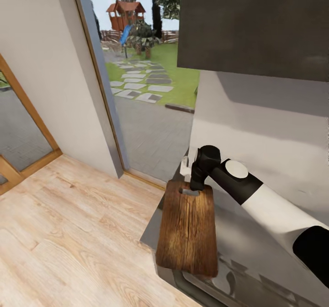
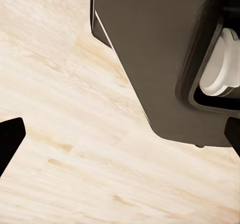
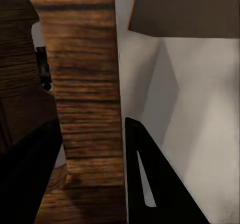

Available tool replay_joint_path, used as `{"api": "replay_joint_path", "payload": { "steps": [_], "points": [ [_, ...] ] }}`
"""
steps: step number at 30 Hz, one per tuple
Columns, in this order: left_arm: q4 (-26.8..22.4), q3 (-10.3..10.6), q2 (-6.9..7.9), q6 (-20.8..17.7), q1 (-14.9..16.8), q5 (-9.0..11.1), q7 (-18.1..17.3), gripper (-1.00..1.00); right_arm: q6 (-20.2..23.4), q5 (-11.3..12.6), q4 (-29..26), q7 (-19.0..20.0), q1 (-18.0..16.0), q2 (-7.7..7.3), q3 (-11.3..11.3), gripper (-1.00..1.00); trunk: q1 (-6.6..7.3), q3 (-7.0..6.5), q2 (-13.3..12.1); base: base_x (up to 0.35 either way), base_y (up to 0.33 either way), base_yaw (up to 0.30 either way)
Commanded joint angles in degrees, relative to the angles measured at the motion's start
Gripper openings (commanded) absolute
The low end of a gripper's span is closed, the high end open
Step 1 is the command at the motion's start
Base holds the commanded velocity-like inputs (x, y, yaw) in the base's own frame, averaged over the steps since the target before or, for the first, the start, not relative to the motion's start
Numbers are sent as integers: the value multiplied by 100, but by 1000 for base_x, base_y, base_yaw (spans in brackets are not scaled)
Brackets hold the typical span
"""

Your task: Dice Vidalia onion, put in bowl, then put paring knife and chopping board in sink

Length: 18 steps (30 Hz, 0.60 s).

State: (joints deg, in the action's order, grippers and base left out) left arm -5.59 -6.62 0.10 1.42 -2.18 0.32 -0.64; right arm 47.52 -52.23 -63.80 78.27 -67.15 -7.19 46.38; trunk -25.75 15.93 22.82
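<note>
My right gripper (image 1: 197,186) is shut on the handle-hole end of the dark-brown chopping board (image 1: 187,229). The board lies tilted over the left end of the dark-grey countertop (image 1: 246,238), its near end close to the front edge. In the right wrist view the board's grain (image 3: 85,84) runs between the two dark fingers (image 3: 155,184) of the right gripper (image 3: 92,179). My left gripper (image 2: 120,139) is open over the wood floor (image 2: 60,84), with nothing between its fingers. The onion, paring knife and bowl are out of view.
A large window (image 1: 146,69) onto a garden stands left of the counter, and a black upper cabinet (image 1: 256,23) hangs above it. A small white object (image 1: 184,165) sits behind the gripper by the wall. The robot's dark base (image 2: 160,59) is close beside the left gripper.
</note>
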Motion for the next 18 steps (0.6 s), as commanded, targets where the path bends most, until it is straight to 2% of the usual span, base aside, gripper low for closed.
{"api": "replay_joint_path", "payload": {
  "steps": [1,4,7,10,14,18],
  "points": [
    [-8,-33,-1,7,-2,3,-6,100,90,-141,-9,44,-8,-2,6,-100,-3,-1,10,0,0,0],
    [-7,-33,-1,7,-2,2,-6,100,621,-430,-9,46,-8,-2,-84,-100,-3,-29,10,0,0,0],
    [-7,-33,-1,7,-2,1,-6,100,917,-496,-11,50,-8,-2,-171,-100,-3,-57,10,0,0,0],
    [-8,-33,-1,7,-2,-1,-6,100,1131,-543,-10,64,-10,-2,-365,-100,-3,-82,10,0,0,0],
    [-8,-33,-1,7,-2,1,-6,100,1166,-561,-9,65,-9,-2,-398,-100,-3,-109,10,0,0,0],
    [-7,-32,-1,7,-2,3,-6,100,1171,-568,-9,71,-9,-119,-409,-100,-3,-136,10,0,0,0]
  ]
}}
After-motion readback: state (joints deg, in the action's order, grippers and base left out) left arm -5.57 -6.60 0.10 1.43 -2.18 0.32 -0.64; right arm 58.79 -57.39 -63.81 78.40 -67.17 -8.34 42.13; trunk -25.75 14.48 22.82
